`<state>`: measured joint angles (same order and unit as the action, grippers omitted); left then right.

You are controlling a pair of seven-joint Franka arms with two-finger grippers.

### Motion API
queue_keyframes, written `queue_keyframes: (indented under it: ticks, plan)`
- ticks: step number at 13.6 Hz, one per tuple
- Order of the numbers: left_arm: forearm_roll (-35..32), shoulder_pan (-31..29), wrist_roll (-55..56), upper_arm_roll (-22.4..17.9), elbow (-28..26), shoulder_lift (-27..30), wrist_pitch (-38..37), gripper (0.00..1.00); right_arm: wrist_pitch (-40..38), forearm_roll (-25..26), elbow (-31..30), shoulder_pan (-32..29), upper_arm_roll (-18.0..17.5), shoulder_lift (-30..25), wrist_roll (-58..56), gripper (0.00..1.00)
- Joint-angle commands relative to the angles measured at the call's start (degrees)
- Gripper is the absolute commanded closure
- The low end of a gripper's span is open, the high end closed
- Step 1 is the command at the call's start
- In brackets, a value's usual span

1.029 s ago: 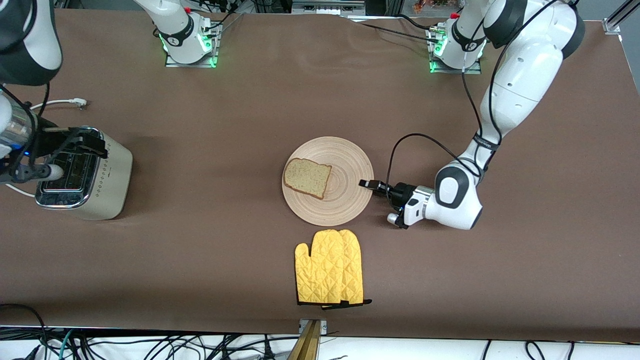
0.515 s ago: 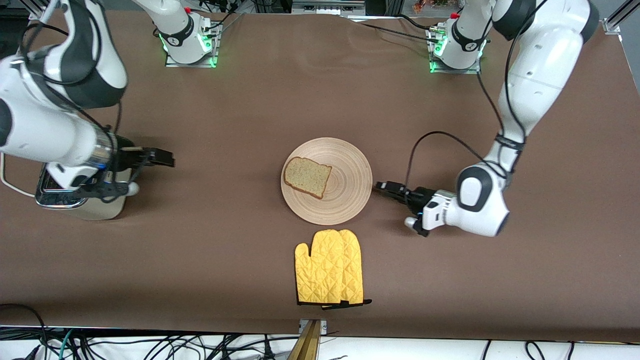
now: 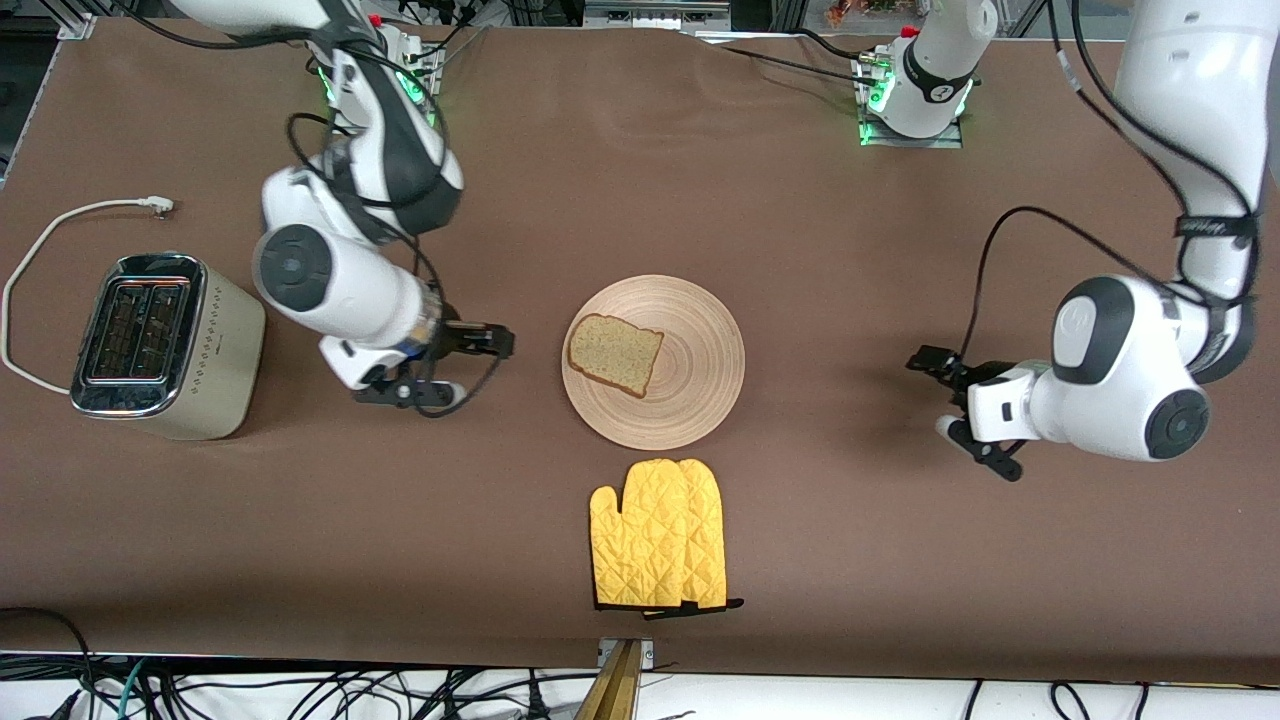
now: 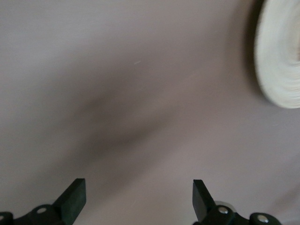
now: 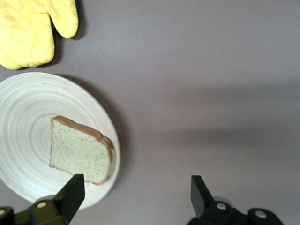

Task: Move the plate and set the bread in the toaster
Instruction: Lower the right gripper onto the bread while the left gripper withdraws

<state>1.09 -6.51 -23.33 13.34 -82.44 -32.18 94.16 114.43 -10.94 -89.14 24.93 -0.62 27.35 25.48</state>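
Observation:
The light-wood plate (image 3: 700, 340) lies mid-table with the bread (image 3: 614, 355) flat on the part of it toward the right arm's end. The cream toaster (image 3: 165, 345) stands at the right arm's end, both slots showing. My right gripper (image 3: 478, 366) hangs open over the table between toaster and plate. In the right wrist view the plate (image 5: 28, 108) and bread (image 5: 79, 150) lie just ahead of the open gripper (image 5: 136, 187). My left gripper (image 3: 932, 392) is open and empty over bare table beside the plate, toward the left arm's end. The left wrist view shows its gripper (image 4: 138, 192) and the plate's rim (image 4: 281, 56).
A pair of yellow oven mitts (image 3: 660, 535) lies nearer the front camera than the plate, also seen as mitts (image 5: 33, 28) in the right wrist view. The toaster's white cord (image 3: 60, 230) loops on the table beside it, at the right arm's end.
The left gripper has opened off the plate's rim and drawn away toward its own end of the table. The right arm has swung from over the toaster toward the plate.

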Motion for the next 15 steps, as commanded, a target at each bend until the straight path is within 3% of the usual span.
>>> queue_keyframes:
  ticks: [1,4,6,9,11,13,15]
  plan:
    - [-8.1,1.3,10.3,0.3,-1.3,9.9,-3.5,0.0,3.2,-0.1,1.4,3.1,0.5,3.0,5.0,0.0]
    - [-7.8,1.1,25.7,0.5,-1.3,21.0,-4.6,0.0,7.8,0.6,1.4,6.9,0.7,6.4,8.3,0.0]
    - [-2.5,0.5,27.0,-0.3,-1.6,26.1,-5.2,0.0,8.8,2.4,1.5,7.9,0.7,8.0,8.3,0.0]
    - [0.2,1.6,27.5,-2.5,-10.4,32.9,-4.5,0.0,11.0,3.9,1.6,9.4,0.9,10.5,9.5,0.0]
    - [0.1,5.5,26.4,-6.6,-17.6,37.9,-1.7,0.0,12.8,4.6,1.6,11.0,0.9,12.3,11.3,0.0]
    - [0.1,5.3,26.8,-6.7,-17.1,36.6,-2.0,0.0,14.2,4.7,1.6,12.2,1.0,13.5,12.5,0.0]
    - [0.0,5.1,26.8,-6.9,-11.9,32.3,-1.7,0.0,14.7,4.8,1.6,12.9,1.0,14.3,12.6,0.0]
